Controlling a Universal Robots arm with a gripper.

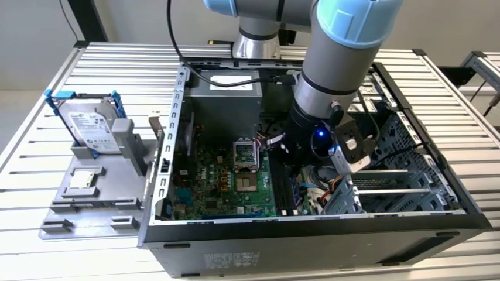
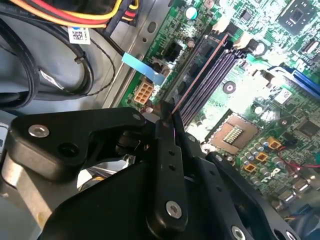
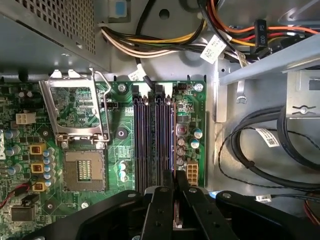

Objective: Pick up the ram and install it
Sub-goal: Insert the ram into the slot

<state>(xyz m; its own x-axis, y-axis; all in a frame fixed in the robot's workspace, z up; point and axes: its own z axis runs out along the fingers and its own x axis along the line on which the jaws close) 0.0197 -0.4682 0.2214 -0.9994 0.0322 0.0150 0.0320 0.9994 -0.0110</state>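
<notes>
My open black tower computer case point(image 1: 312, 234) lies on its side on the slatted metal table point(image 1: 47, 257), the green motherboard point(image 1: 226, 193) inside. My black two-fingered gripper point(image 3: 174, 192) is down inside it, over the long black memory slots point(image 3: 152, 140), clamped on the thin dark ram stick point(image 2: 197, 75) standing edge-on in the slots.

One open computer case point(image 1: 312, 234) on counter point(image 1: 47, 257). One green motherboard point(image 3: 195, 105) with four long black slots point(image 3: 155, 135) (side by side) and one CPU socket point(image 3: 84, 170). One hard drive point(image 1: 92, 132) in blue brackets. One robot arm point(image 1: 343, 58).
</notes>
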